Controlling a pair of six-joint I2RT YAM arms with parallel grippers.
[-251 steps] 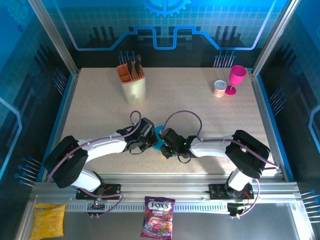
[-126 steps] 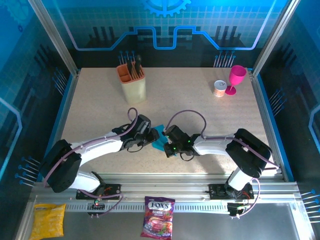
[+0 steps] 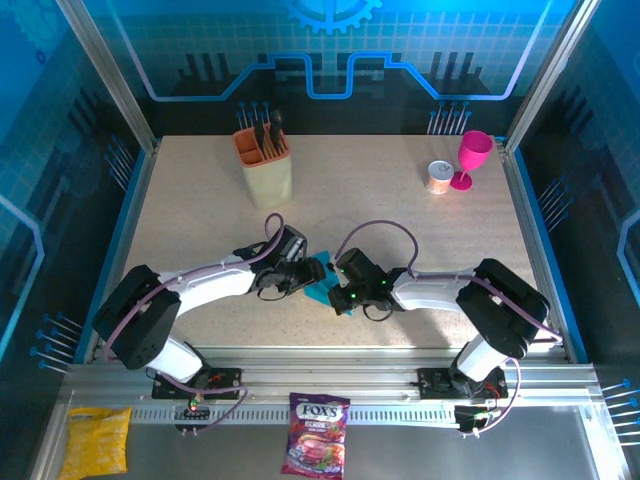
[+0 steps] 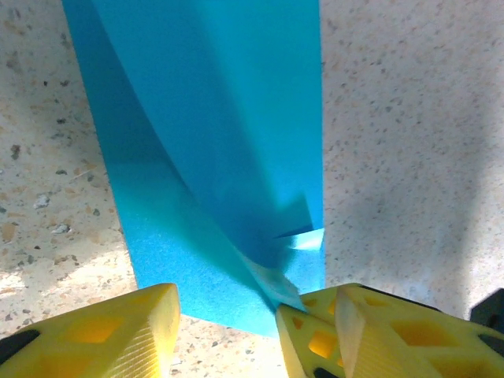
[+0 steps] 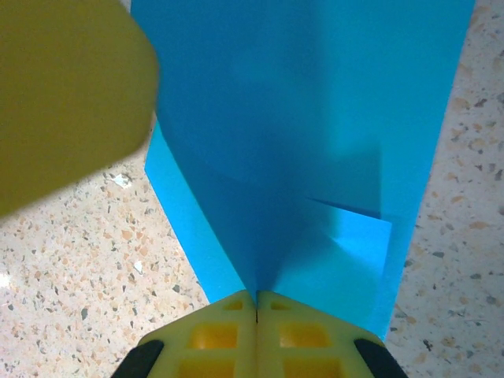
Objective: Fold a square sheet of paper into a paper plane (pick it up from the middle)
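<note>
The square sheet of paper (image 3: 321,283) sits between left gripper (image 3: 304,274) and right gripper (image 3: 339,291).

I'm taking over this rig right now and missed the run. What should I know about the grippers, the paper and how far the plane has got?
The left gripper is open, its fingers apart around the sheet's near edge and clamping nothing.
The right gripper is shut on the square sheet of paper, pinching a raised fold.
The paper lies on the table between the two grippers, with one layer lifted.
Done: folding has begun, and a small turned-in corner shows.
Left: there is no pointed dart yet, so the remaining creases are to do.
</note>
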